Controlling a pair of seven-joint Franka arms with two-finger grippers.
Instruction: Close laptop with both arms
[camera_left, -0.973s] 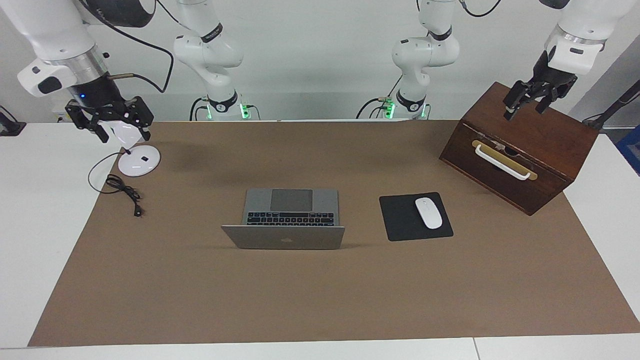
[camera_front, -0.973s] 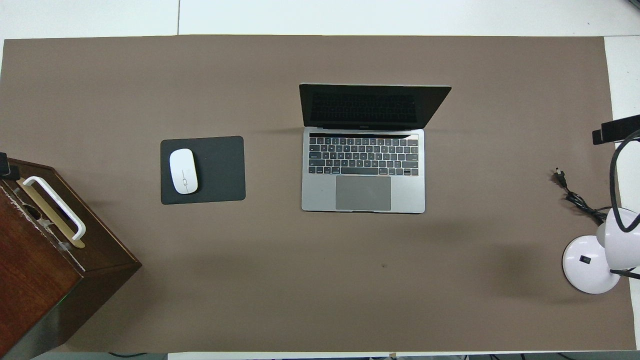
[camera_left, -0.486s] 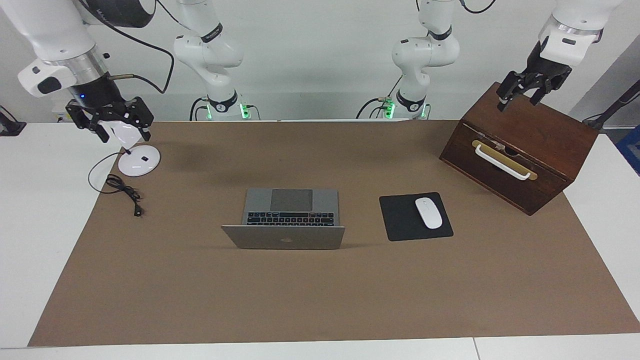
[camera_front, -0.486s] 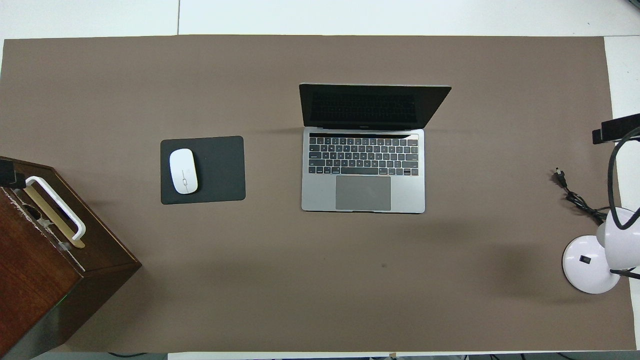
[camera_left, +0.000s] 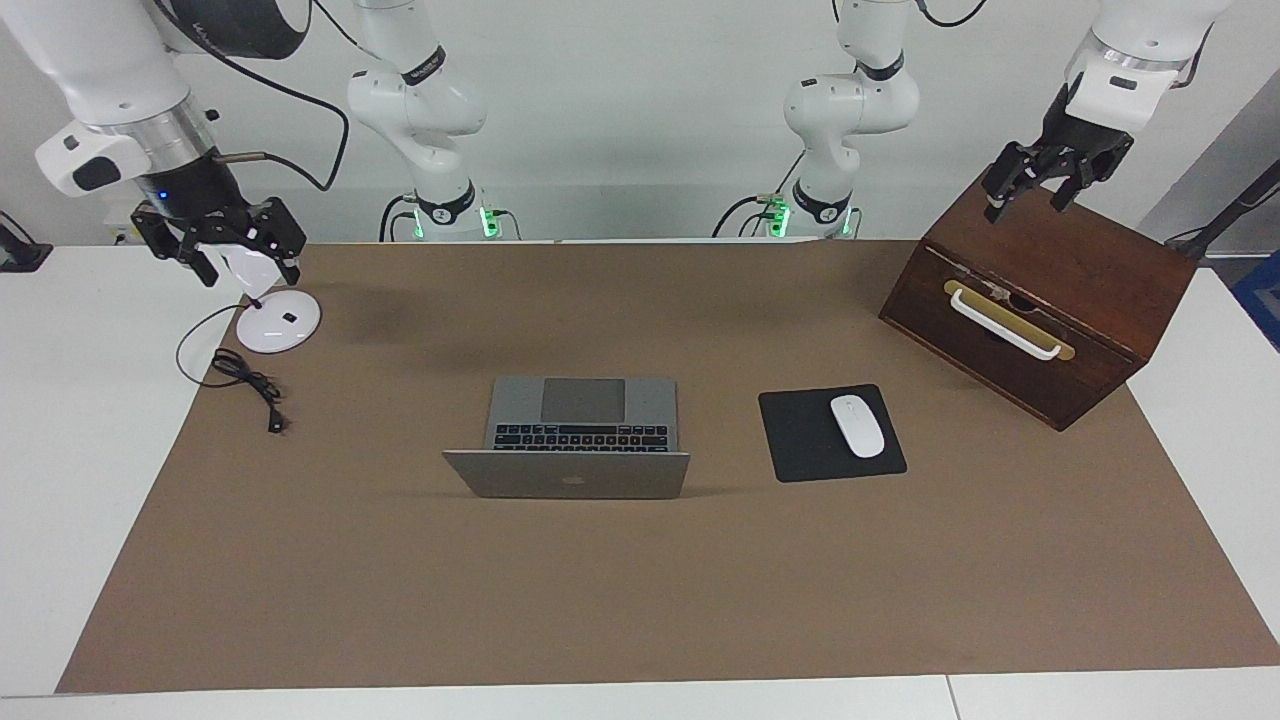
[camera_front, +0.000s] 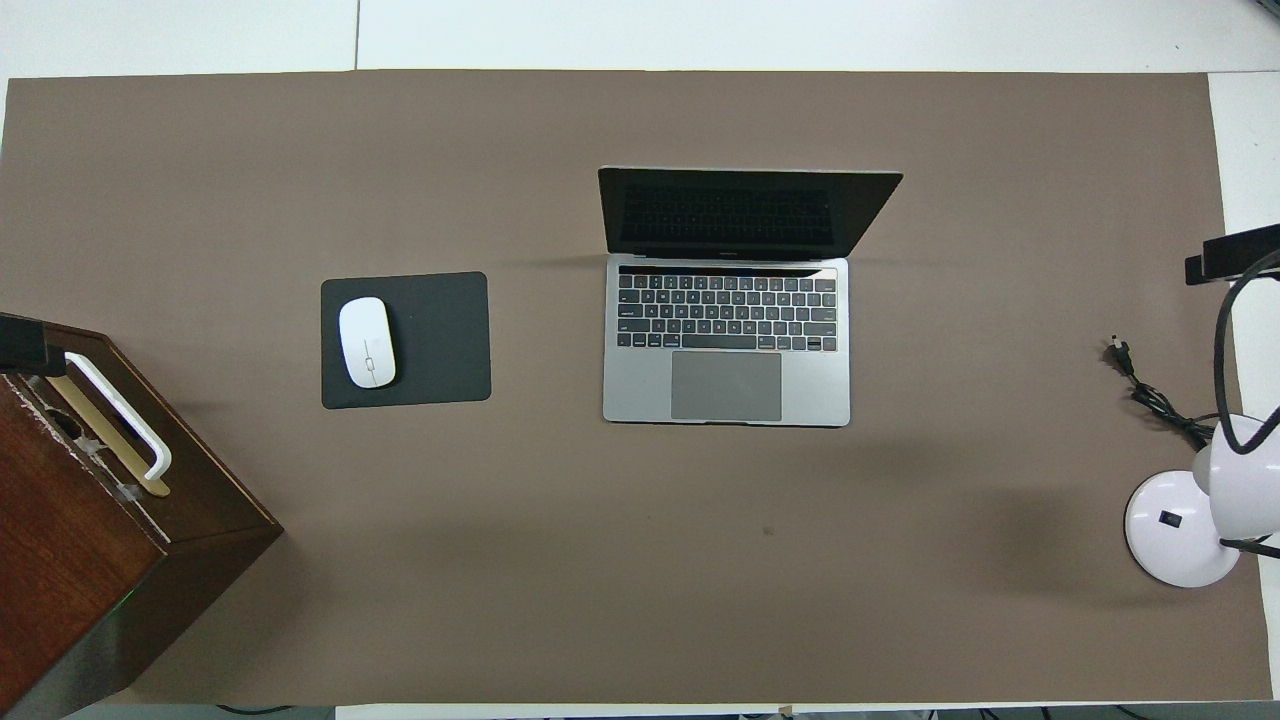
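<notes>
Left gripper open, raised over wooden box; right gripper open over lamp. Laptop sits open mid-bench, beside the mouse pad.

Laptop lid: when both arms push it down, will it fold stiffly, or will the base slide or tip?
The laptop lid looks like thin rigid metal, so it should probably swing as one piece. The base lies flat and broad on the brown mat, so tipping seems unlikely. It might slide if pushed sideways.
</notes>
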